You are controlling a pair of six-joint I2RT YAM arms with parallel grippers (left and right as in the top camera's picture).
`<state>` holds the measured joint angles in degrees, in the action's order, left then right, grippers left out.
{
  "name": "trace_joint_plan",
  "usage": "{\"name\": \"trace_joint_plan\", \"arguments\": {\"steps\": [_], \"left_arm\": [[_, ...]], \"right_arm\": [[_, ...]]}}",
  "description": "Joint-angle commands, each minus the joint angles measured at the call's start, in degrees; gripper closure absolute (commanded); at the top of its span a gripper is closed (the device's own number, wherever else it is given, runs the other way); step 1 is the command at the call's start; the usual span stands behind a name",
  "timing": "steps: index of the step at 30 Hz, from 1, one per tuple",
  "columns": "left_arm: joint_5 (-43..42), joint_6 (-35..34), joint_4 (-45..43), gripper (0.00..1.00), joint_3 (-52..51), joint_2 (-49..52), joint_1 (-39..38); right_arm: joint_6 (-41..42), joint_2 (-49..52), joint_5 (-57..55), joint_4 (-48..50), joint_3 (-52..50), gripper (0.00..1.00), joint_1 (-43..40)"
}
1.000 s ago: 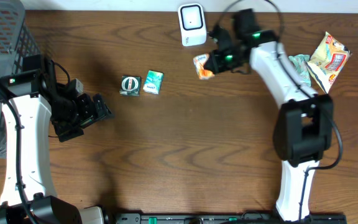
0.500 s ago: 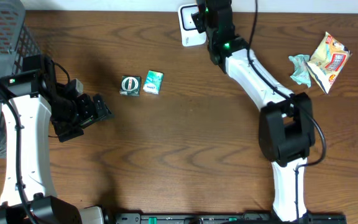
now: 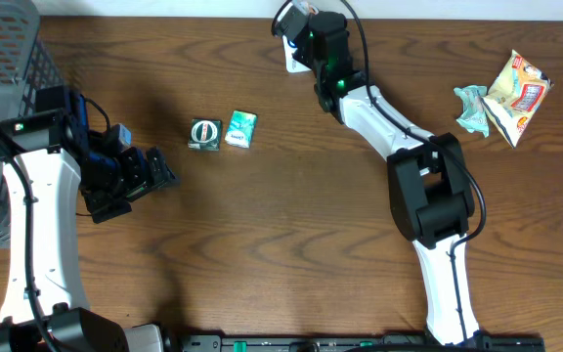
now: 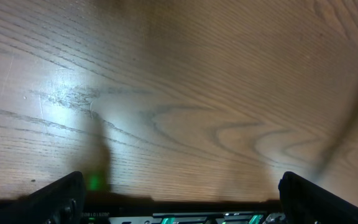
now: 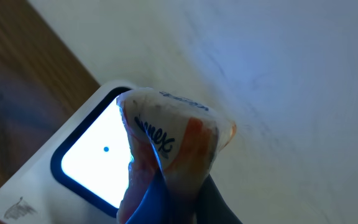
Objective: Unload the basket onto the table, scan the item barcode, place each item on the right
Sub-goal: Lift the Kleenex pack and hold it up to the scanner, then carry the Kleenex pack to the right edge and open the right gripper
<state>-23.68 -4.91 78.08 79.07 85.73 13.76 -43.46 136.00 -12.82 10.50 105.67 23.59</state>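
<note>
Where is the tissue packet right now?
Right wrist view: the packet is held directly in front of the scanner, against its lit window. Overhead, that puts it at the far edge, top centre, under the right arm.

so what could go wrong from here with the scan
The soft packet is only pinched at its lower end by the right fingers, so it may sag or slip. It also hangs right in front of the scanner; pushing closer could nudge the scanner.
</note>
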Motion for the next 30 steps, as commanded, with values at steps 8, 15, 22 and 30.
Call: {"name": "trace_joint_plan", "arguments": {"steps": [8,15,22,30], "left_arm": [[0.1,-0.3,0.2,0.02,0.1,0.0,-0.1],[0.1,-0.3,0.2,0.02,0.1,0.0,-0.1],[0.1,-0.3,0.2,0.02,0.1,0.0,-0.1],[0.1,-0.3,0.2,0.02,0.1,0.0,-0.1]], "right_arm": [[12.7,-0.5,-5.4,1.9,0.2,0.99,-1.2],[18.1,-5.4,-14.3,-19.6,0.2,0.99,-10.9],[29.9,-5.4,-10.8,-34.7,0.2,0.99,-22.5],[34.2,-5.2,-10.8,-40.6,0.1,0.99,-32.0]]}}
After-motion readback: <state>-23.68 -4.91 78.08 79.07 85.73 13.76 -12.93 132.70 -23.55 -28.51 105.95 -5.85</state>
